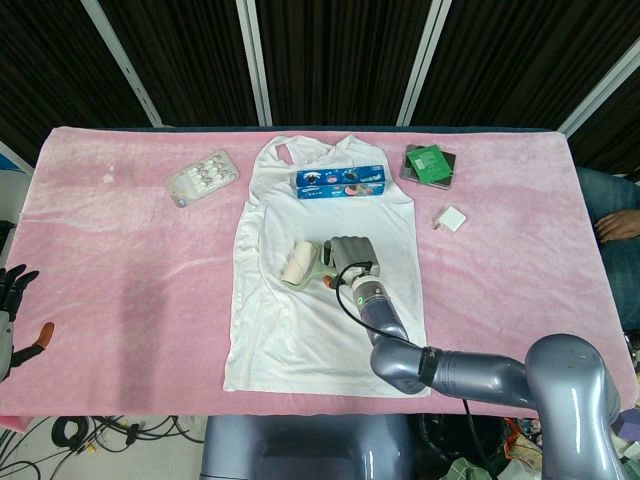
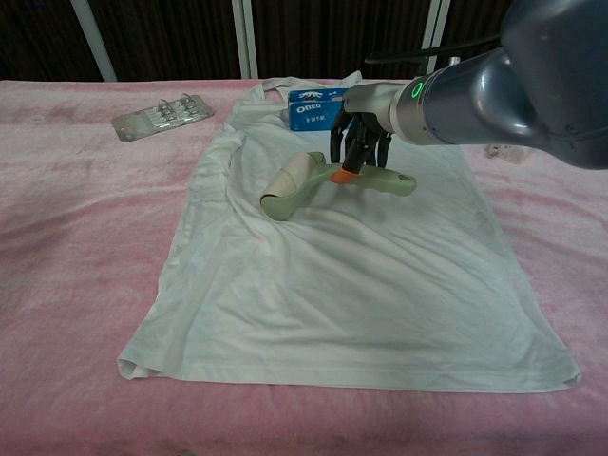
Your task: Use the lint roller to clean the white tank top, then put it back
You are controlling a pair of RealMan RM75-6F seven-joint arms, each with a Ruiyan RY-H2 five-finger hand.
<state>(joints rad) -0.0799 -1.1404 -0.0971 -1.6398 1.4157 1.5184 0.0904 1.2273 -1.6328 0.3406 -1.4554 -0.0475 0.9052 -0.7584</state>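
Observation:
The white tank top [image 1: 325, 290] [image 2: 361, 275] lies flat on the pink cloth, neck toward the far side. On its upper middle rests the lint roller [image 1: 299, 264] [image 2: 293, 185], a cream drum on a pale green handle [image 2: 380, 181]. My right hand [image 1: 347, 256] [image 2: 359, 142] grips that handle from above, with the drum pointing left on the fabric. My left hand [image 1: 14, 312] hangs off the table's left edge in the head view, holding nothing, fingers apart.
A blue Oreo box [image 1: 341, 182] [image 2: 315, 107] lies on the shirt's chest just behind the roller. A blister pack [image 1: 201, 177] [image 2: 161, 117] sits far left. At the back right lie a green-topped dark box [image 1: 430, 164] and a small white block [image 1: 452, 219].

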